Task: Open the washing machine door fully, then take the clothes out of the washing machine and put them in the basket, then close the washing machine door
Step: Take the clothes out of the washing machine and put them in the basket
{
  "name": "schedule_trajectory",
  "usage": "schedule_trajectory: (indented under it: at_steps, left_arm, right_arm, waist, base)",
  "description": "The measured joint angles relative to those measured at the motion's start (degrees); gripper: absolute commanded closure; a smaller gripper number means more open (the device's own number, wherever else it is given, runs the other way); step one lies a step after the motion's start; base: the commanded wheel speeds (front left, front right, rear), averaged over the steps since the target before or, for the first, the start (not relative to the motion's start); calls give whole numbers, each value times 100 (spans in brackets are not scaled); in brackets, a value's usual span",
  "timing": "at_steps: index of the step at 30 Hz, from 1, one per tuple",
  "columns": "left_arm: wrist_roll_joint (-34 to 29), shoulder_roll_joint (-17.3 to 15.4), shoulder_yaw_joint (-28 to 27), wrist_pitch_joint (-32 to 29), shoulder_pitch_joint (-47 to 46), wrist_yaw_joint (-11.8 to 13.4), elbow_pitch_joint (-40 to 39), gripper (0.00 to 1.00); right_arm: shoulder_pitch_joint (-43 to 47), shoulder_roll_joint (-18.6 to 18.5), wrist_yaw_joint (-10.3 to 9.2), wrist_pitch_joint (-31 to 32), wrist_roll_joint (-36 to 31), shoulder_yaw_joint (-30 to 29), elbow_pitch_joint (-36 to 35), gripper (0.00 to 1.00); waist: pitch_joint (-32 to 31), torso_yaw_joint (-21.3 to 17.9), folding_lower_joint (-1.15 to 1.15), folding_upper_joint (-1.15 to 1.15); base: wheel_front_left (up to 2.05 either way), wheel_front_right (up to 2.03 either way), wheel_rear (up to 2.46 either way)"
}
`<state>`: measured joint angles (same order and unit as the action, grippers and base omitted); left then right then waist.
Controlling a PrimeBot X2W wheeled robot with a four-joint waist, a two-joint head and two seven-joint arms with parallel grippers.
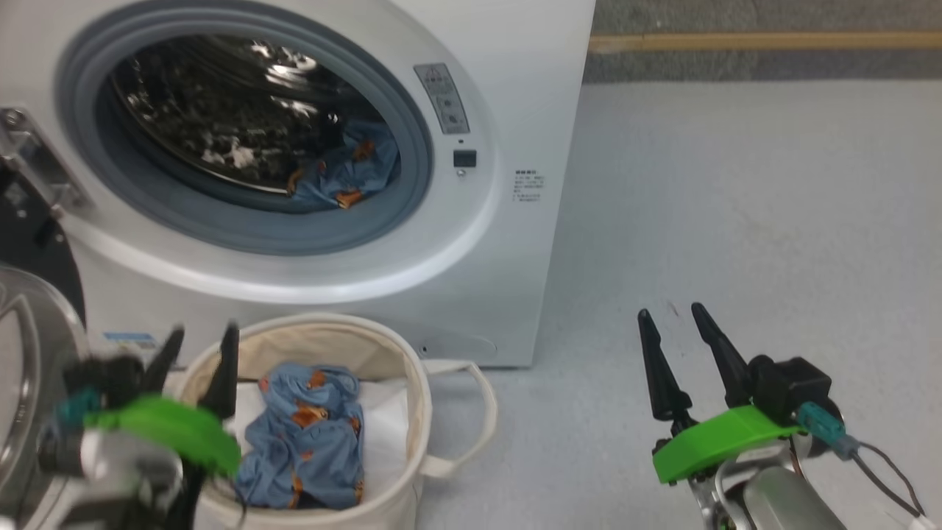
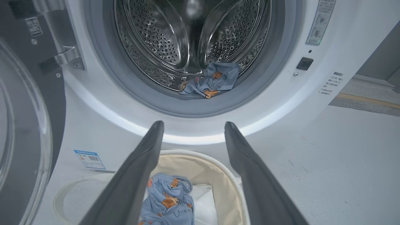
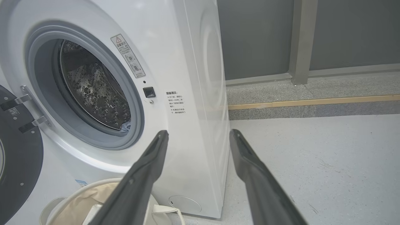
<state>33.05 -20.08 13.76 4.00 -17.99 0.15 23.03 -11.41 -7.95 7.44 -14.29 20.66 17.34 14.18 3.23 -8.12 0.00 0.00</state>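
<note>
The white washing machine (image 1: 515, 88) stands with its door (image 1: 29, 353) swung open at the left, the door (image 2: 22, 125) filling the left side of the left wrist view. One piece of blue bear-print clothes (image 1: 346, 173) lies at the drum's front lip, also in the left wrist view (image 2: 212, 81). Another piece of the clothes (image 1: 305, 438) lies in the cream basket (image 1: 412, 383) below the opening. My left gripper (image 1: 199, 342) hangs open and empty above the basket's left rim (image 2: 225, 175). My right gripper (image 1: 673, 313) stands open and empty over the floor, right of the machine (image 3: 193, 78).
A flat white sheet (image 1: 383, 419) lies in the basket under the clothes. Grey floor (image 1: 736, 221) spreads to the machine's right. A grey wall with a yellow strip (image 1: 765, 40) runs along the back.
</note>
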Motion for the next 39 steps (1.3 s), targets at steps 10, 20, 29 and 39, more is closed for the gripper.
schedule_trajectory:
  at_steps: [10, 20, 29, 39]
  left_arm:
    - [53, -12, 249, -531, -2131, -564, 1169, 0]
    - [731, 216, 620, -1466, -4530, -725, 2913, 0]
    - [977, 194, 1093, -2265, -6017, -730, 4049, 0]
    - [772, 227, 1305, -2670, -7142, -710, 4952, 0]
  right_arm:
    - [-363, 15, 0, 0, -160, -68, -201, 0]
    - [-828, 199, 0, 0, -405, -185, -508, 0]
    - [-981, 353, 0, 0, -564, -377, -761, 0]
    - [-1074, 420, 0, 0, -708, -443, -937, 0]
  waist:
    - [718, -185, 0, 0]
    - [1761, -446, 0, 0]
    - [2658, -687, 1, 0]
    - [3317, -778, 1, 0]
  base:
    - [0, 0, 0]
    - [0, 0, 0]
    - [0, 0, 0]
    - [0, 0, 0]
